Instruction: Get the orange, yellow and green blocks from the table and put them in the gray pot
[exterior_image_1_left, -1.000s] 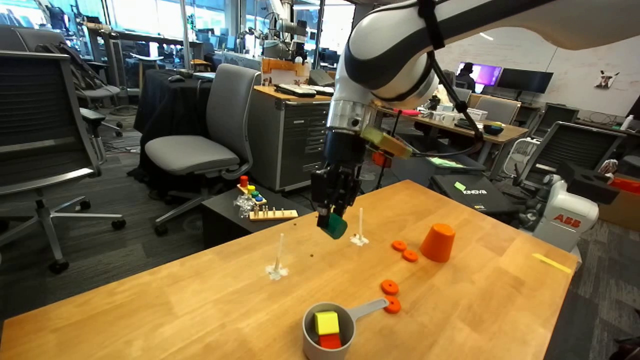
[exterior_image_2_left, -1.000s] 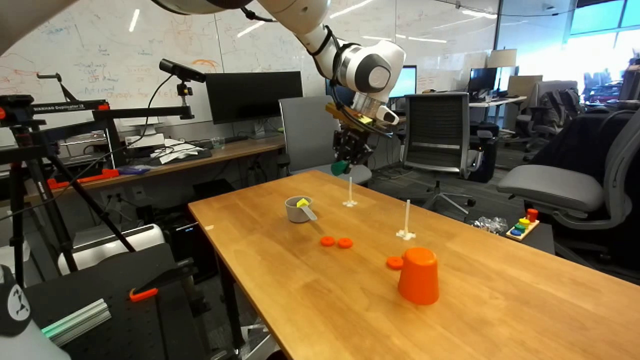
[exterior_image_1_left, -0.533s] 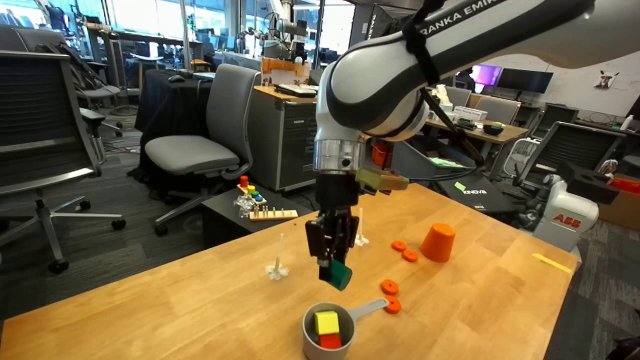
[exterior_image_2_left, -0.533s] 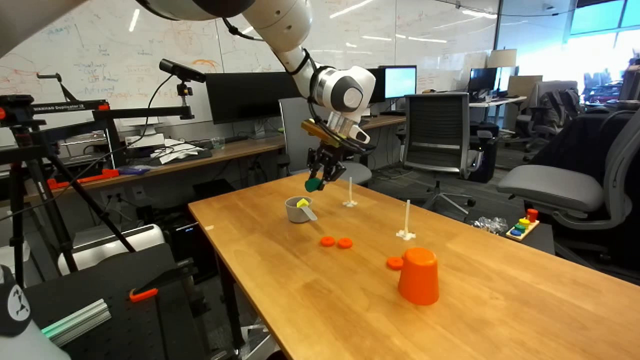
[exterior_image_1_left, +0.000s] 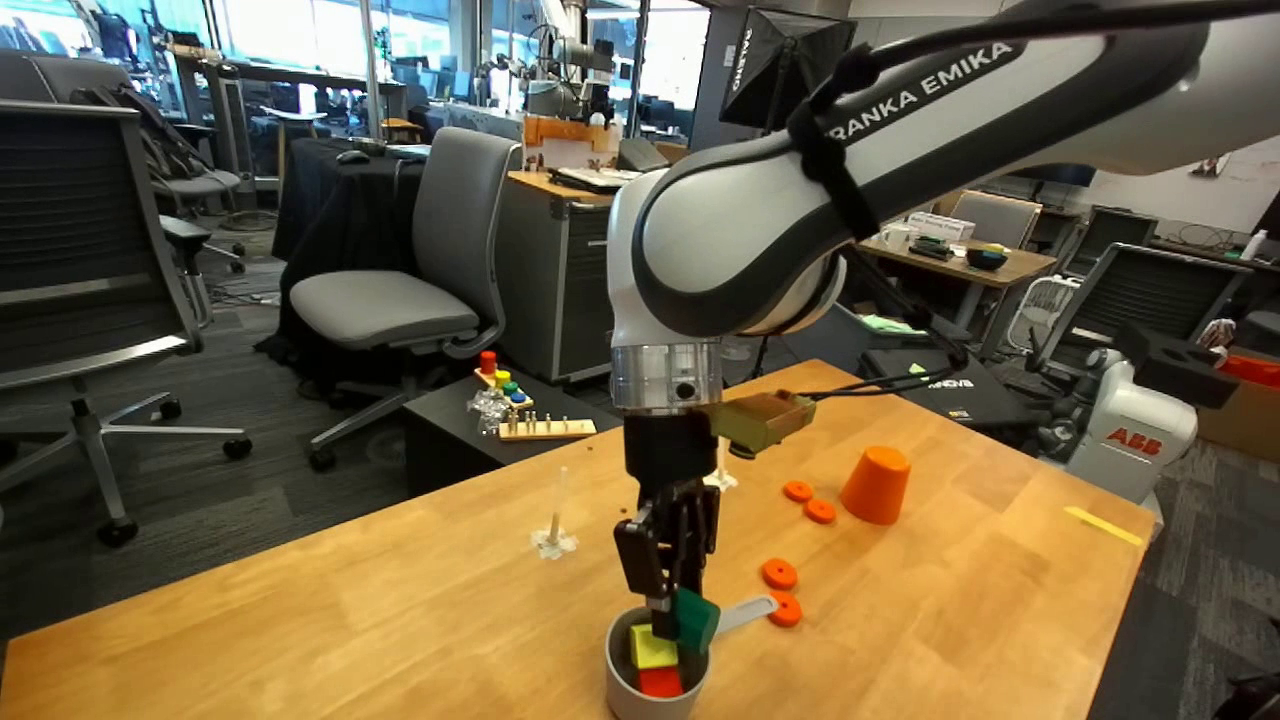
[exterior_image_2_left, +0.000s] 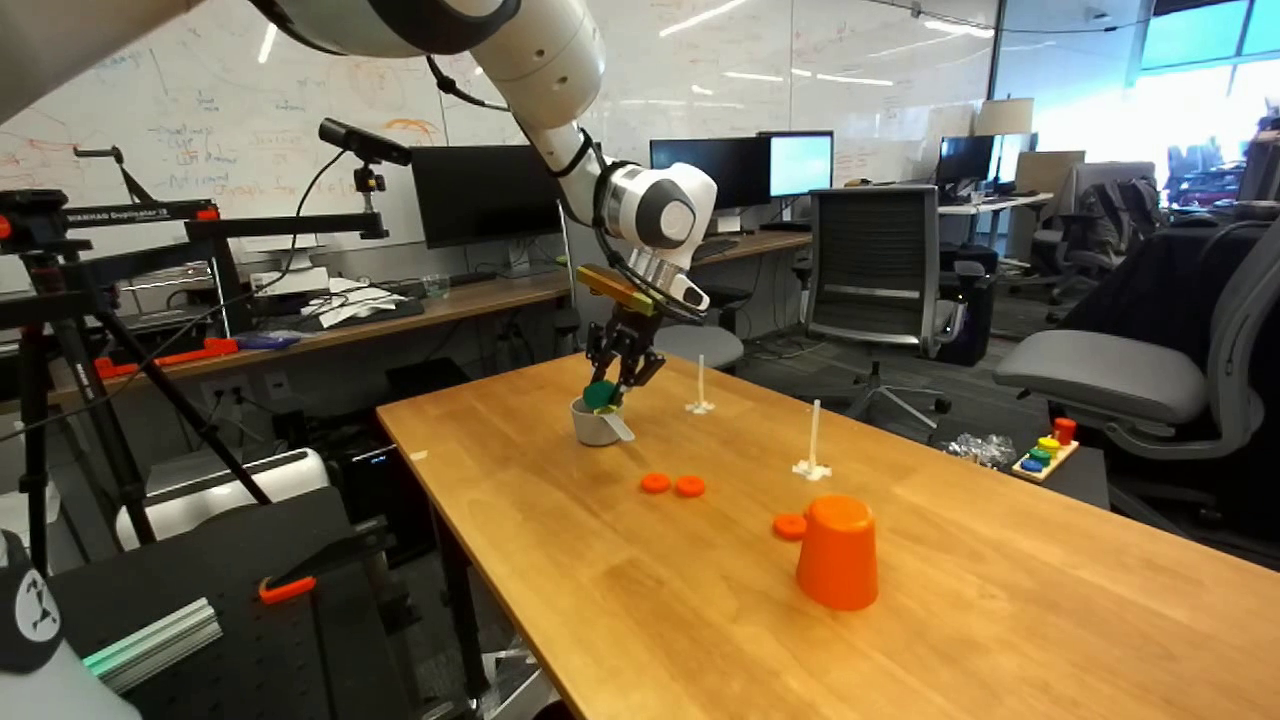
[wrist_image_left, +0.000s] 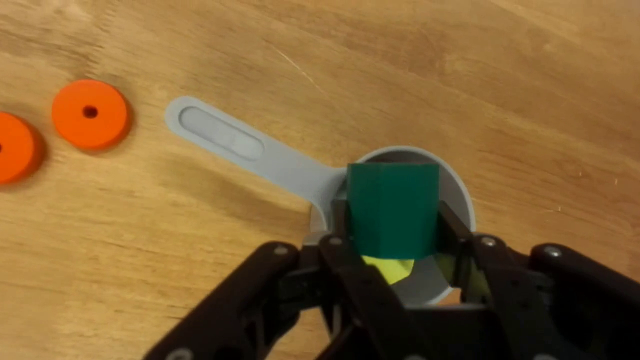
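My gripper (wrist_image_left: 395, 220) is shut on the green block (wrist_image_left: 393, 192), with one finger against each side. In both exterior views the green block (exterior_image_1_left: 698, 620) is tilted and sits over the mouth of the gray pot (exterior_image_2_left: 596, 432), near the handle side. Whether it dips below the rim, I cannot tell. Inside the pot lies the yellow block (exterior_image_1_left: 654, 648), beside the orange-red block (exterior_image_1_left: 660, 683). From the wrist, only a corner of the yellow block (wrist_image_left: 392, 269) shows below the green one, and the orange block is hidden. The pot's handle (wrist_image_left: 270, 160) points away to the upper left there.
Two flat orange discs (exterior_image_1_left: 780, 574) lie by the pot's handle tip. More discs (exterior_image_1_left: 820, 512) sit near a tall orange cup-shaped block (exterior_image_1_left: 876, 487). Two thin white pegs (exterior_image_2_left: 701, 385) stand upright, taped to the table (exterior_image_1_left: 400, 600).
My gripper has come down and toward the pot, carrying the green block from high above the table to the pot's mouth. The pot and the blocks in it have not moved.
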